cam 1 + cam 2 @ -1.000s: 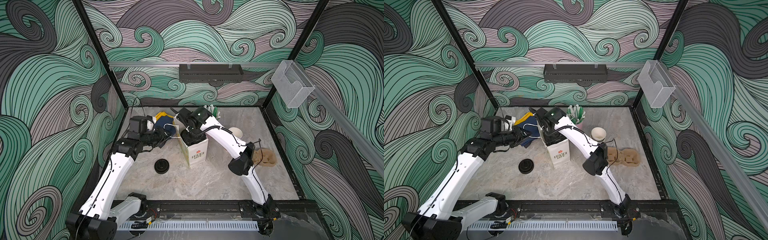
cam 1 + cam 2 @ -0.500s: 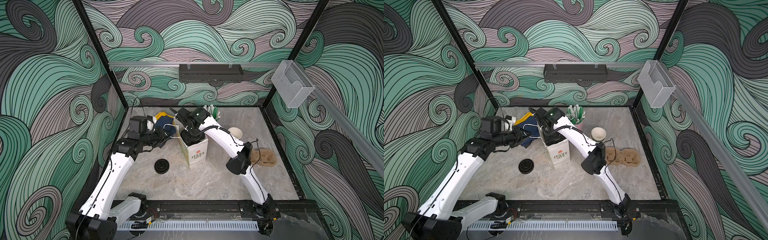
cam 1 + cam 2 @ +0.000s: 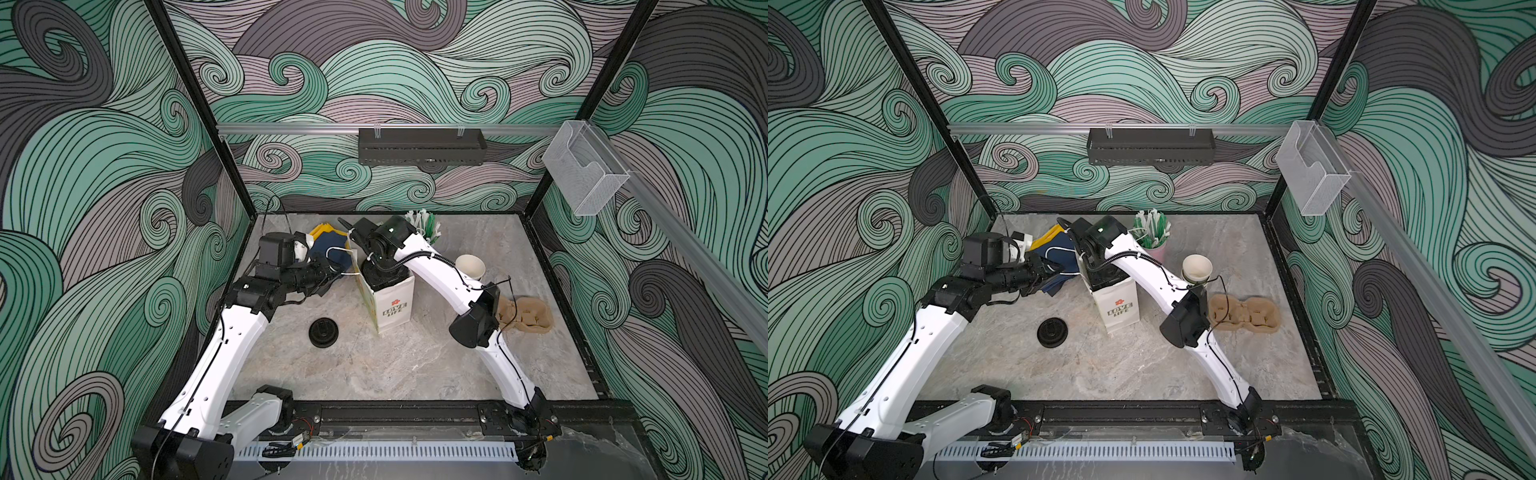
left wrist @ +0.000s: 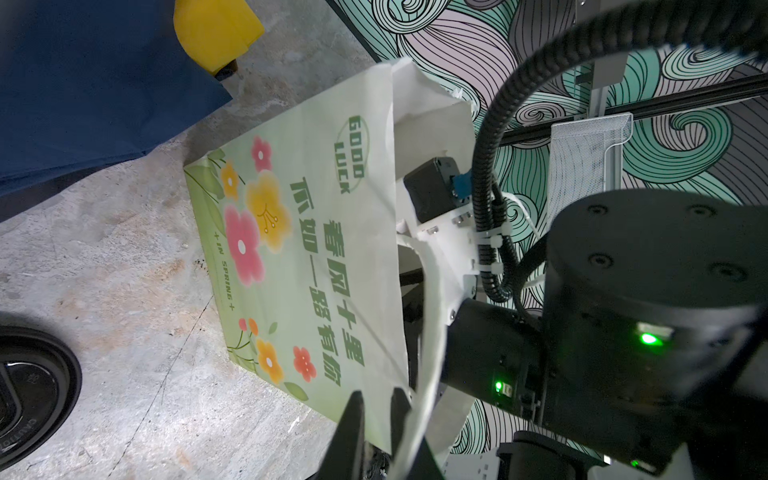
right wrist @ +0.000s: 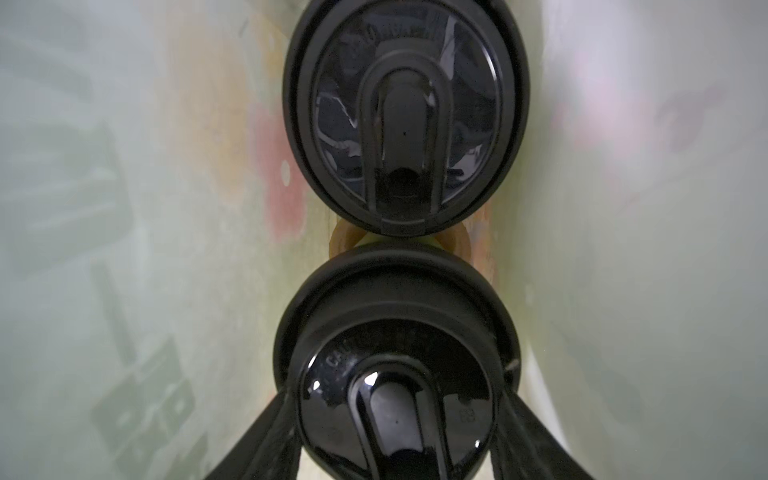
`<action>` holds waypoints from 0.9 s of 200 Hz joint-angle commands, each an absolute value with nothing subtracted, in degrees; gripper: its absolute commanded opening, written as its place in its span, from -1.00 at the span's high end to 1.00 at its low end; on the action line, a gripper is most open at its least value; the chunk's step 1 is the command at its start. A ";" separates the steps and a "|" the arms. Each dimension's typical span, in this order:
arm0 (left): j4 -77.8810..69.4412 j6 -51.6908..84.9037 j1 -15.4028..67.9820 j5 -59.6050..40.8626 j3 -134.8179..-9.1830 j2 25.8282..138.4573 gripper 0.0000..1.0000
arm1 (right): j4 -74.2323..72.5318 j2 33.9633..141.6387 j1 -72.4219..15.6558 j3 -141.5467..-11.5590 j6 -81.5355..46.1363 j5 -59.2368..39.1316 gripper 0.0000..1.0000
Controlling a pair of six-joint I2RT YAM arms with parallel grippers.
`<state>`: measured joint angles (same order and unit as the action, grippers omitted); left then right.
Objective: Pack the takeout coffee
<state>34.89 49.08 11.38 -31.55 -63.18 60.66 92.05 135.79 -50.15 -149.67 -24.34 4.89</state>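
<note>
The left hand [image 4: 379,419] pinches the paper bag [image 3: 392,305] handle, centre frame. The right hand [image 5: 397,390], inside the bag, clasps the near lidded cup [image 5: 395,299] beside the far lidded cup [image 5: 405,116].

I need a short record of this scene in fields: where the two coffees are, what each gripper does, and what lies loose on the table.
bag: upright mid-table, mouth open
far cup: lidded, inside the bag
near cup: lidded, inside the bag, next to the far cup
right gripper: inside the bag, fingers on both sides of the near cup
left gripper: closed on the bag's handle
loose lid: on the table, left of the bag in both top views
</note>
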 commanded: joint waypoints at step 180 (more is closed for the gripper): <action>34.72 48.19 11.07 -32.60 -63.12 60.82 0.68 | 101.57 135.82 -49.70 -148.71 -26.35 8.74 -0.21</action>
